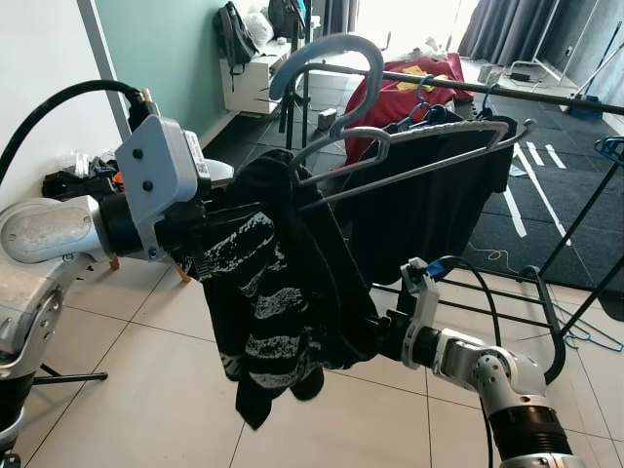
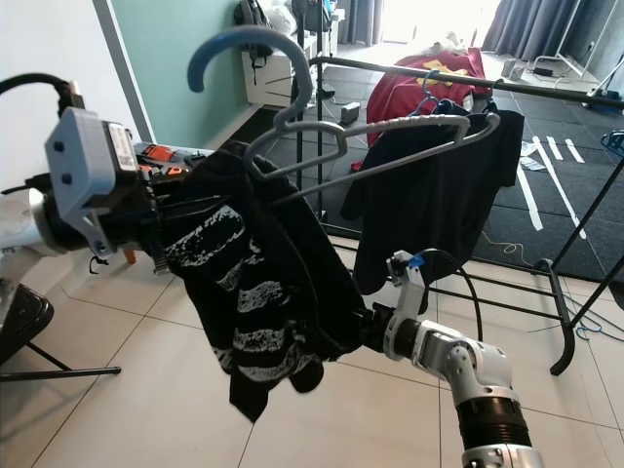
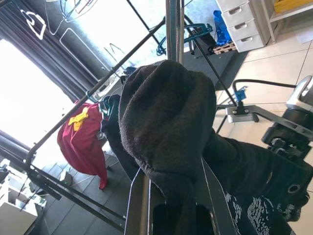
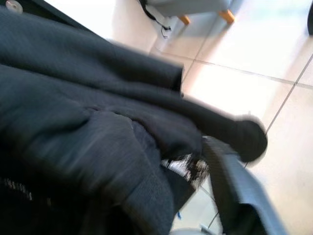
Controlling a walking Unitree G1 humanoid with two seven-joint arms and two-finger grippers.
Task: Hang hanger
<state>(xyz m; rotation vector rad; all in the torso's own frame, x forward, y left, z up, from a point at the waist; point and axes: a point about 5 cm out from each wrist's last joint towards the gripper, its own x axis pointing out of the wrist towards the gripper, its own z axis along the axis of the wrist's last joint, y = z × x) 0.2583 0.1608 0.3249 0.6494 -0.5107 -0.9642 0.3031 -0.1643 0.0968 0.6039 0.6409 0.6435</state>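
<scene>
Grey hanger [image 1: 390, 146]: thin rigid bars with a thick, rounded blue-grey hook [image 1: 331, 60], held tilted in mid-air in front of the rack, hook uppermost and not on any rail. Black garment [image 1: 268, 292]: soft knit cloth with a mottled white print, bunched over the hanger's near end and drooping in loose folds toward the floor. Left claw [image 1: 210, 234]: at the garment's upper edge beside the hanger's near end, fingers buried in cloth; cannot tell whether they are apart or together. Right claw [image 1: 375, 336]: low, at the garment's lower folds, fingers partly hidden by fabric; state cannot be told. Drying rack [image 1: 546, 292]: slim black metal tubes, a straight top rail [image 1: 507, 93] and curved lower frame, standing on the floor beyond the hanger. Second black garment [image 1: 439, 195]: matte, flat-hanging, on the rack. Red garment [image 1: 405, 97]: smooth cloth with a yellow mark, draped over something beyond the rack. Floor [image 1: 146, 390]: glossy pale square tiles; dark mat [image 1: 546, 195] with white stripes beyond the rack.
</scene>
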